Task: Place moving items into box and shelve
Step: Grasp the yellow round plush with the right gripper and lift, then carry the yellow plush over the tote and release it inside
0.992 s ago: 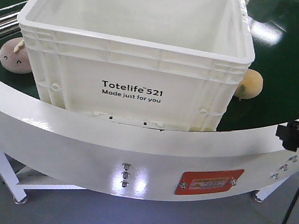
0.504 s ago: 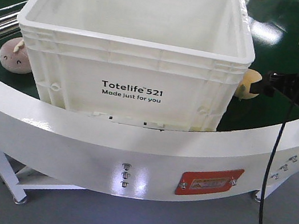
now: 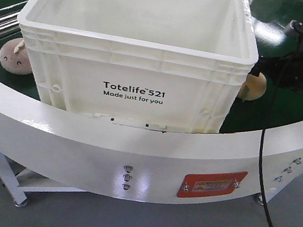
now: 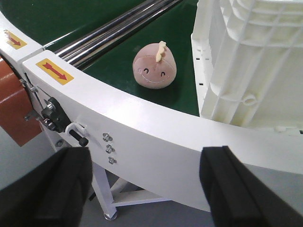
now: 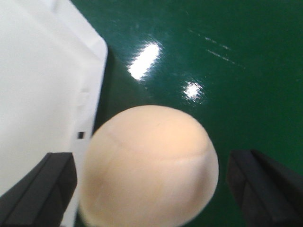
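White crate (image 3: 135, 69) (upright) sits between pinkish plush (image 3: 13, 57) and orange-yellow plush (image 3: 255, 85).

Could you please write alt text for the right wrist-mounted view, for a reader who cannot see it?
A round pale orange-yellow plush toy fills the lower centre, between the spread black fingers of the right gripper. It sits on a shiny green surface, close beside the white crate at left.
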